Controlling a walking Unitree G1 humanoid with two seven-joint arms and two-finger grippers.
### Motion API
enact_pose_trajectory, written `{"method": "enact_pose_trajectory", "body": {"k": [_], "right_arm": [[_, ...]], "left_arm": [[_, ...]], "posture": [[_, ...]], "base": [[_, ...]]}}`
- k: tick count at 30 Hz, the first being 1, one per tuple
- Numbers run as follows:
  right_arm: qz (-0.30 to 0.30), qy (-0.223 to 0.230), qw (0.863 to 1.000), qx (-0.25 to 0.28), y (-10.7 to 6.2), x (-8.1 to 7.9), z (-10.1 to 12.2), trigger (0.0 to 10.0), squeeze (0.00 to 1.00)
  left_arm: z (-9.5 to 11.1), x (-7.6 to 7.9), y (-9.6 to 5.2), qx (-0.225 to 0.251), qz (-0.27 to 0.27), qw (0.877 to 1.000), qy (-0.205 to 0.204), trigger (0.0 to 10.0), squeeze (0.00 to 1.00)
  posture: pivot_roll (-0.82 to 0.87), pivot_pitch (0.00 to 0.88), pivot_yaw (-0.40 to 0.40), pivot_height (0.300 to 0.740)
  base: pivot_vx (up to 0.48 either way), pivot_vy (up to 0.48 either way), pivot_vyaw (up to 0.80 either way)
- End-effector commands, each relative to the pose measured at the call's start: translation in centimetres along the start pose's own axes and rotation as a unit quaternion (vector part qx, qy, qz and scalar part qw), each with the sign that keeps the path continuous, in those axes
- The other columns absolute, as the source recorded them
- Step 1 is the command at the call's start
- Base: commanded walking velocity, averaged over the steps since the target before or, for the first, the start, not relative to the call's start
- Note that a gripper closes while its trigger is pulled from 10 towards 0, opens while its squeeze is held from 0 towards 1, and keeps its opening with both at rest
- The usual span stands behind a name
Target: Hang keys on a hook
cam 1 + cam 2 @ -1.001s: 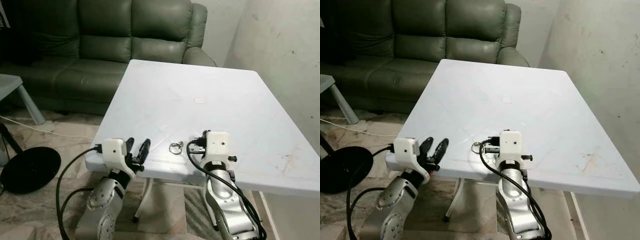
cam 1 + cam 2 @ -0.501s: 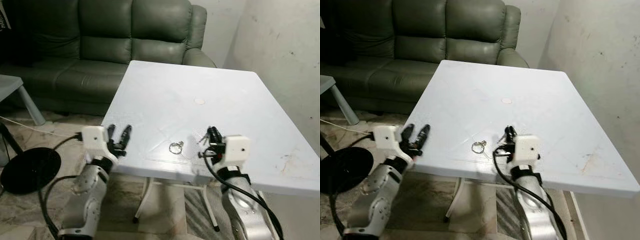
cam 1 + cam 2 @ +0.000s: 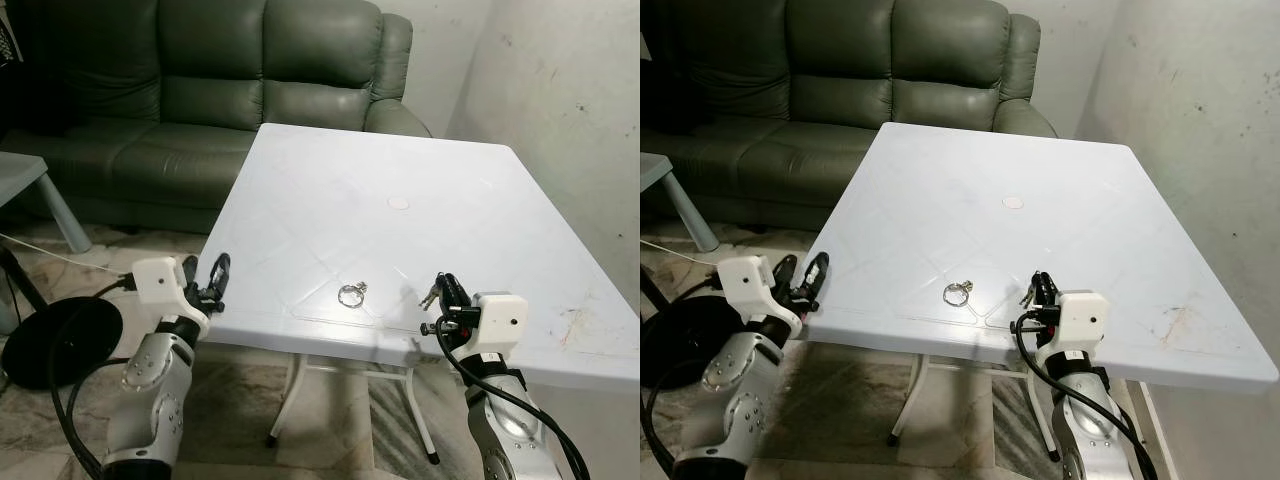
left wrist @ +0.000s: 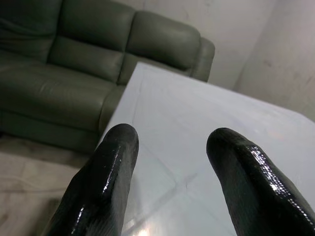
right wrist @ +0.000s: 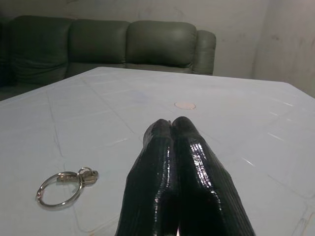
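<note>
The hook (image 3: 351, 294), a metal ring with a small clasp on it, lies flat on the white table (image 3: 400, 160) near its front edge. My right gripper (image 3: 443, 290) hovers just over the table to the right of the hook, apart from it. Its fingers (image 5: 171, 147) are shut with the keys between them, and the hook lies off to one side. My left gripper (image 3: 205, 275) is open at the table's front left corner, off its edge, well left of the hook. Its two fingers (image 4: 115, 162) stand apart and hold nothing.
A dark green sofa (image 3: 200, 90) stands behind the table. The wall (image 3: 570, 120) runs close along the table's right side. On the floor to the left are a black round base (image 3: 50, 340), a white cable and a small grey table (image 3: 20, 170).
Both arms have swung outward: the left gripper moved left to the table's corner, the right gripper moved right, away from the hook. The hook has stayed in place.
</note>
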State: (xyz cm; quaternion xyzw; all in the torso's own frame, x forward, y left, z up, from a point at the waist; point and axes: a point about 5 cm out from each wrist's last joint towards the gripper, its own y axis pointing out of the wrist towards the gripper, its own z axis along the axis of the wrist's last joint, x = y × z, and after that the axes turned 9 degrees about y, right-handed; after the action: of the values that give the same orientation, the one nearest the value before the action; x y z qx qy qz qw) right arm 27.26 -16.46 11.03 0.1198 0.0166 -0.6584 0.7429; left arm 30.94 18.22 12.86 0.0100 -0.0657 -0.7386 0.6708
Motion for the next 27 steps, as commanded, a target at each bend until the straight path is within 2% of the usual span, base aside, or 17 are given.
{"method": "enact_pose_trajectory", "body": {"k": [1, 8, 17, 27], "right_arm": [[0.002, -0.001, 1.0, 0.015, 0.5, 0.4, 0.7, 10.0, 0.0], [0.007, -0.003, 1.0, 0.019, 1.4, 0.2, 0.8, 10.0, 0.0], [0.016, 0.0, 1.0, 0.014, 2.0, -0.4, 0.8, 10.0, 0.0], [0.016, 0.003, 1.0, 0.011, 2.1, -0.6, 0.7, 10.0, 0.0]], "left_arm": [[0.2, -0.1, 0.4, 0.003, -0.001, 1.0, 0.006, 10.0, 0.0], [0.6, 0.0, 1.1, 0.012, 0.001, 1.0, 0.01, 10.0, 0.0], [0.8, 0.9, 1.5, 0.021, -0.009, 1.0, 0.005, 10.0, 0.0], [1.0, 1.5, 1.9, 0.027, -0.018, 0.999, -0.002, 10.0, 0.0]], "posture": [[0.08, 0.0, -0.04, 0.74], [0.08, 0.0, -0.037, 0.74], [0.08, 0.0, -0.034, 0.74], [0.08, 0.0, -0.033, 0.74]], "base": [[0.0, 0.0, 0.0], [0.0, 0.0, 0.0], [0.0, 0.0, 0.0], [0.0, 0.0, -0.73]]}}
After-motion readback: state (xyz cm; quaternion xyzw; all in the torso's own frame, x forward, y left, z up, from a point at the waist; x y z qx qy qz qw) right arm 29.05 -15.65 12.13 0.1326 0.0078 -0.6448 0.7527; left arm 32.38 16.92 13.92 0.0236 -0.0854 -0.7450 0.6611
